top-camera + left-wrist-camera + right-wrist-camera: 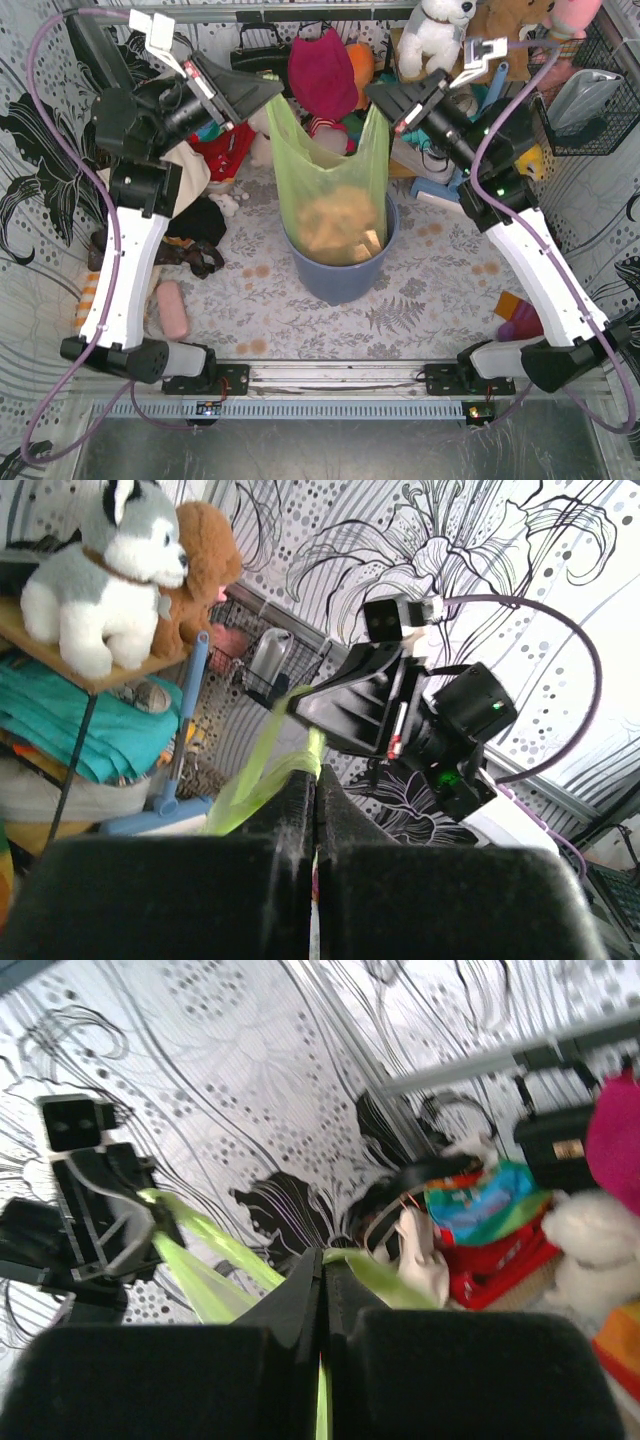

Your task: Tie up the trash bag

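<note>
Trash bag (pixel 330 170): light-green, see-through film. It stands upright at the middle of the table, with its lower part inside the bin and its upper part drawn up well above the bin's rim.
Bag contents: orange-tan paper (pixel 335 228) shows through the film, low in the bag, about level with the bin's rim.
Bin (pixel 338 282): blue-grey, round, upright, between the two arms.
Left gripper (pixel 272 93): fingers pressed together, pinching the left top corner of the trash bag. It is raised above and to the left of the bin.
Right gripper (pixel 374 99): fingers pressed together, pinching the right top corner of the trash bag. It is raised above and to the right of the bin.
Bag mouth: both pinched corners are drawn to points, and the top edge dips between them.
Left wrist view: the fingers meet with no gap. A green strip of film leaves the tips and runs up to the tip of the right gripper.
Right wrist view: the fingers meet with no gap. Green strips of film run left to the left gripper.
Table (pixel 440 300): covered with a grey leaf-pattern cloth.
Surroundings, far side: a red cloth (pixel 322 70) sits behind the bag. A grey-and-white plush dog (pixel 100 570) sits on a shelf, touching a brown plush toy (pixel 205 565).
Surroundings, near left: a pink object (pixel 172 308) lies beside the left arm.
</note>
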Robot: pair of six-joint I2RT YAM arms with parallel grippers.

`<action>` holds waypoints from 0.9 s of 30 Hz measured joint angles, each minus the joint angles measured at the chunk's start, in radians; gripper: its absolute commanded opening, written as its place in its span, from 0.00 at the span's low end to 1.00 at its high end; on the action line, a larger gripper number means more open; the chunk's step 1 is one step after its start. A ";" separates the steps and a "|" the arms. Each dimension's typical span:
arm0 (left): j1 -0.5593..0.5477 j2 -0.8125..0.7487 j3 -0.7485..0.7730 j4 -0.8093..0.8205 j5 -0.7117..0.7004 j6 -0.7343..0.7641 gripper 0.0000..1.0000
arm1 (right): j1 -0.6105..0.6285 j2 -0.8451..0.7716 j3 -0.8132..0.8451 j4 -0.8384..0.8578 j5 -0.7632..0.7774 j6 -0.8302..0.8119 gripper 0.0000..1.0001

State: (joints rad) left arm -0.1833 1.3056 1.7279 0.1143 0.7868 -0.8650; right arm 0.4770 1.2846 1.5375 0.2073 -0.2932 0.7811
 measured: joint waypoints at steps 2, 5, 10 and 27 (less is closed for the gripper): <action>0.000 0.059 0.091 -0.006 0.005 -0.008 0.01 | 0.000 0.046 0.109 -0.013 -0.007 -0.005 0.00; 0.000 0.077 0.137 -0.009 0.010 -0.013 0.01 | 0.004 0.050 0.181 -0.019 -0.015 -0.012 0.00; 0.000 -0.019 0.030 -0.015 -0.010 0.002 0.06 | 0.007 -0.044 0.063 0.000 -0.008 -0.011 0.00; 0.000 -0.031 0.025 -0.239 -0.078 0.116 0.55 | 0.007 -0.050 0.022 -0.113 0.013 -0.027 0.43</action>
State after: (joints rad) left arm -0.1833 1.2747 1.7531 -0.1249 0.7086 -0.7486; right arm 0.4839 1.2343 1.5597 0.0948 -0.2798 0.7540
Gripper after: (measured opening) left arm 0.550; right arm 0.424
